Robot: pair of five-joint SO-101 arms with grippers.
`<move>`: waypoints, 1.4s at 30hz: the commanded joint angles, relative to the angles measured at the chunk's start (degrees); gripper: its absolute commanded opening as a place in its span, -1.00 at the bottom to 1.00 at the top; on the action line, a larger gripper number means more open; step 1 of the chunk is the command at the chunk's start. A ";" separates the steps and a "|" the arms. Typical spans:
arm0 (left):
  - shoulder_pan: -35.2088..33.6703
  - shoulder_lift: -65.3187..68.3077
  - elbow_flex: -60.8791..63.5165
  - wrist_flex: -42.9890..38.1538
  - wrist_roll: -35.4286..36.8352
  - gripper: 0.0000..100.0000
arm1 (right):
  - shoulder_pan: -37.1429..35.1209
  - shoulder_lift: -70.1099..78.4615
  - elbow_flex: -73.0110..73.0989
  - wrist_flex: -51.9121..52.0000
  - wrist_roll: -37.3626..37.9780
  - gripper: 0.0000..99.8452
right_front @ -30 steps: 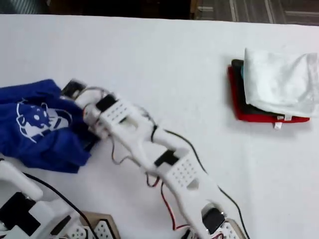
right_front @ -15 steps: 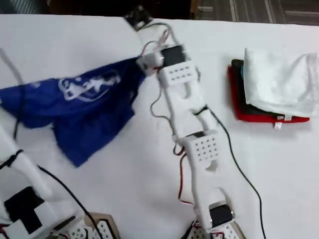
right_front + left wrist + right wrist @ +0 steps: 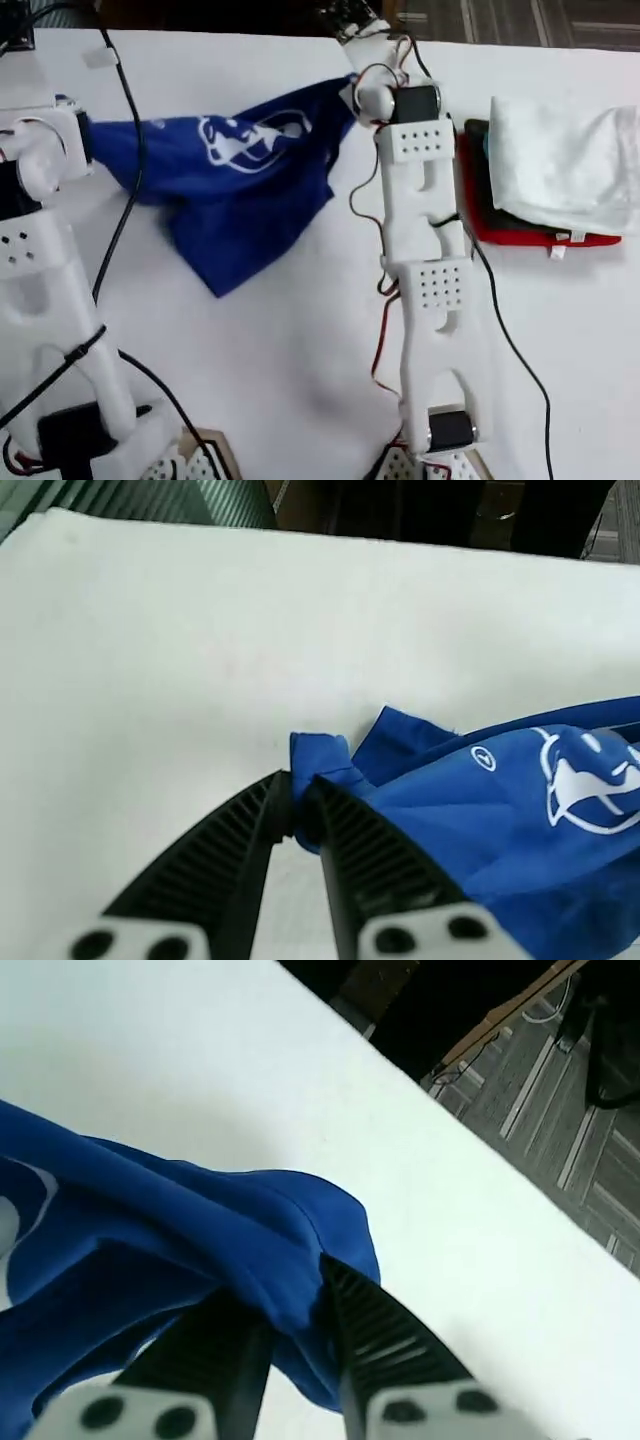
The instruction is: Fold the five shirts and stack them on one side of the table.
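Hides corners of blue shirt (image 3: 240, 185), pinched in left end effector (image 3: 298, 800) and right end effector (image 3: 288, 1295); extends arms far across tabletop (image 3: 300, 350).

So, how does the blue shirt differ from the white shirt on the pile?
The blue shirt is spread out unfolded, while the white shirt is folded into a compact block. Both arms hold the blue shirt, jaws shut on its two ends; nothing touches the white shirt. The blue shirt carries a white print; the white shirt looks plain. Both are shirts over the same white table.
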 commanded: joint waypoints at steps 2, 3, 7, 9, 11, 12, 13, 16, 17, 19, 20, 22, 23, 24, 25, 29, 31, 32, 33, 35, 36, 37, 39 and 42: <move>-2.99 1.67 6.90 -4.57 0.62 -0.94 | 0.66 -1.10 -2.81 2.15 0.35 -0.69; -3.43 2.29 9.36 -6.33 0.79 -0.94 | 0.66 -1.89 -4.31 4.26 0.35 -0.64; -4.31 3.43 18.68 -15.91 0.97 -0.94 | -1.10 -6.37 -8.88 15.16 0.26 -0.63; -4.57 3.52 22.02 -21.63 0.97 -0.94 | -3.47 -9.01 -8.26 21.85 0.26 -0.65; -5.63 3.78 24.40 -27.69 0.70 -0.94 | -6.73 -10.68 -6.77 24.66 -0.35 -0.69; -6.33 3.78 25.45 -31.03 0.70 -0.94 | -7.34 -11.47 -5.71 24.48 -2.11 -0.71; -7.12 3.87 26.33 -34.37 0.62 -0.94 | -8.04 -12.44 -4.66 24.40 -3.52 -0.74; -10.64 3.87 28.97 -43.78 0.62 -0.94 | -12.79 -15.16 0.35 24.40 -7.38 -0.81; -11.78 3.96 29.85 -46.07 0.62 -0.94 | -14.46 -16.04 2.81 24.40 -8.35 -0.82; -13.45 3.96 31.60 -49.41 0.62 -0.94 | -18.77 -17.63 7.91 24.40 -10.20 -0.82; -13.98 3.96 32.48 -50.46 0.62 -0.94 | -20.88 -18.42 10.90 24.40 -10.73 -0.81; -15.12 3.96 33.71 -51.60 0.44 -0.94 | -25.01 -19.65 17.58 24.40 -12.04 -0.77; -15.65 3.96 34.24 -51.96 -0.35 -0.94 | -26.86 -20.18 21.01 24.40 -12.75 -0.75; -15.82 3.96 34.86 -52.22 -1.49 -0.94 | -28.35 -20.62 24.26 24.31 -13.71 -0.73; -15.82 3.96 35.47 -52.40 -2.46 -0.94 | -29.76 -21.23 27.43 24.31 -14.42 -0.70; -15.91 3.96 37.58 -53.01 -4.22 -0.94 | -36.44 -24.31 34.81 24.04 -14.95 -0.67; -15.91 3.96 38.37 -54.33 -4.22 -0.94 | -39.69 -25.01 35.87 23.60 -14.86 -0.67; -15.91 3.96 38.55 -54.86 -4.22 -0.94 | -40.66 -24.84 36.22 22.81 -14.86 -0.67; -15.91 3.96 38.55 -54.95 -4.22 -0.94 | -41.19 -24.40 36.84 21.93 -15.03 -0.67; -15.91 3.96 38.37 -54.95 -4.22 -0.94 | -41.36 -23.08 38.24 20.44 -15.12 -0.67; -16.00 3.96 38.29 -54.95 -4.22 -0.94 | -41.36 -22.29 39.03 20.00 -15.12 -0.67; -16.00 3.96 38.20 -54.95 -4.22 -0.94 | -41.36 -21.41 39.91 19.82 -15.12 -0.67; -16.00 3.96 38.20 -54.95 -4.22 -0.94 | -41.45 -19.56 41.32 18.77 -15.21 -0.67; -16.00 3.96 38.20 -54.95 -4.22 -0.94 | -41.45 -17.45 42.46 16.48 -16.62 -0.67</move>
